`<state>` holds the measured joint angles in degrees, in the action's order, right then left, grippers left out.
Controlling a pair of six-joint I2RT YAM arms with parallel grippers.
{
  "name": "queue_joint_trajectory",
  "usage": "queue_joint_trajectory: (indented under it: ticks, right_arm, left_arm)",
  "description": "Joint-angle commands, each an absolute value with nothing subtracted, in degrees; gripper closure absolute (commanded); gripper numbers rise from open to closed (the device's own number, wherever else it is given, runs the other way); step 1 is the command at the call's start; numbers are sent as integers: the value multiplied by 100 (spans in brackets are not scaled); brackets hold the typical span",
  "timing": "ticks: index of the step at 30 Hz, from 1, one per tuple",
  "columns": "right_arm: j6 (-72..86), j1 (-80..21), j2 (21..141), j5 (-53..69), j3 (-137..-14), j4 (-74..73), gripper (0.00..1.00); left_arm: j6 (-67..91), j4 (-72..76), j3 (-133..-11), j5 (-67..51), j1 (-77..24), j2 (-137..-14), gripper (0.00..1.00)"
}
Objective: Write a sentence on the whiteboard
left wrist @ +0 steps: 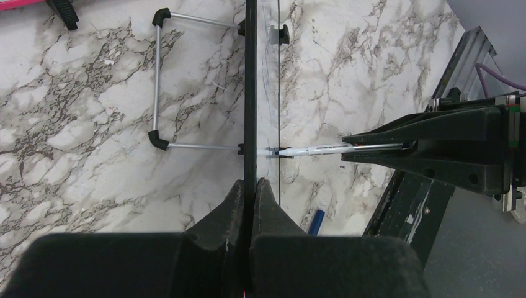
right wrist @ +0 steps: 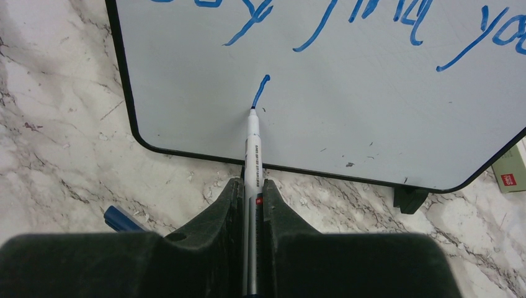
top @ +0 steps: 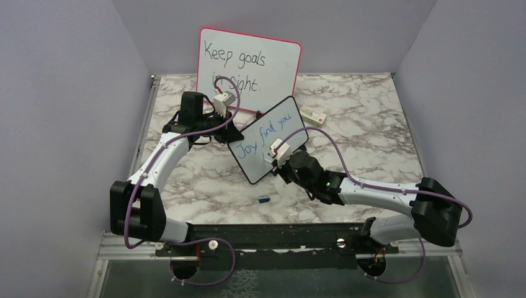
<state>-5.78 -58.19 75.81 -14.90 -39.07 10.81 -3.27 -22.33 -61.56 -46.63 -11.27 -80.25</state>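
Grey-veined marble tabletop (top: 372, 124) under everything. Against the back wall, larger pink-framed whiteboard (top: 273, 68) with black handwriting, "Keep goals" on its top line. In front of it, near the tabletop's middle, black-framed whiteboard (top: 254, 162), set up on its lower edge and turned at a slant between the two arms, with a wire stand (left wrist: 158, 81) folded out behind it. Across its face, the sentence (top: 267, 131) in blue slanted letters: "Joy find you". Left tool (left wrist: 251, 186) clamped tight on the board's thin edge, one finger on either side. Right tool (right wrist: 252, 183) closed around a white-barrelled blue marker (right wrist: 253, 143), tip touching the board at the bottom of a short blue stroke (right wrist: 262, 87) beneath the first word. Beside the board's far right corner, a small white box (top: 314, 116) with a red label. Smallest, a blue cap (top: 263, 200) lying loose on the tabletop, near the board's lower corner.
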Motion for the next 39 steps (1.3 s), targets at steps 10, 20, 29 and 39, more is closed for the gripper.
queue_joint_trajectory:
  ticks: [10, 20, 29, 39]
  right_arm:
    - [-448, -5851, 7547, -1525, -3935, 1265, 99]
    - [-422, -5852, 7576, -1672, -4004, 1426, 99]
    - [-428, -5854, 7567, -1871, -4012, 1579, 100]
    - [-475, -5853, 7586, -1928, -4061, 1699, 100]
  left_arm:
    - [-656, -2466, -6042, -4322, -1198, -8033, 100]
    - [-663, -2461, -6047, -4333, -1196, -8029, 100]
    - [-655, -2464, -6042, -4337, -1199, -8024, 100]
    - [-667, -2470, -6042, -4342, -1196, -8022, 100]
